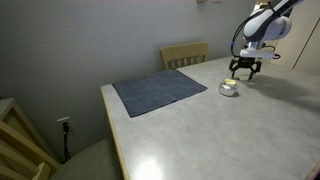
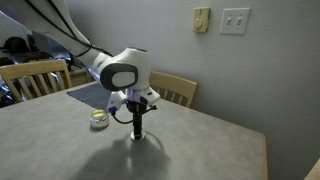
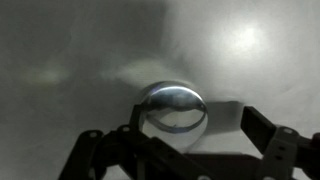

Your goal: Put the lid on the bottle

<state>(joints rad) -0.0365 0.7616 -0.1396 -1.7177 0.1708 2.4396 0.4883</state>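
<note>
One table (image 1: pixel 200 130); one grey-blue mat (image 1: pixel 160 92) well off from the hand; one gripper (image 1: pixel 246 70) spread wide, gripping nothing; one little clear bottle (image 2: pixel 98 123) just beside it, not touching; one silver lid lying on the table under the gripper, so it's not done yet

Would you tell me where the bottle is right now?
In an exterior view, the bottle sits on the table just off the mat's corner, beside the open gripper.
</note>
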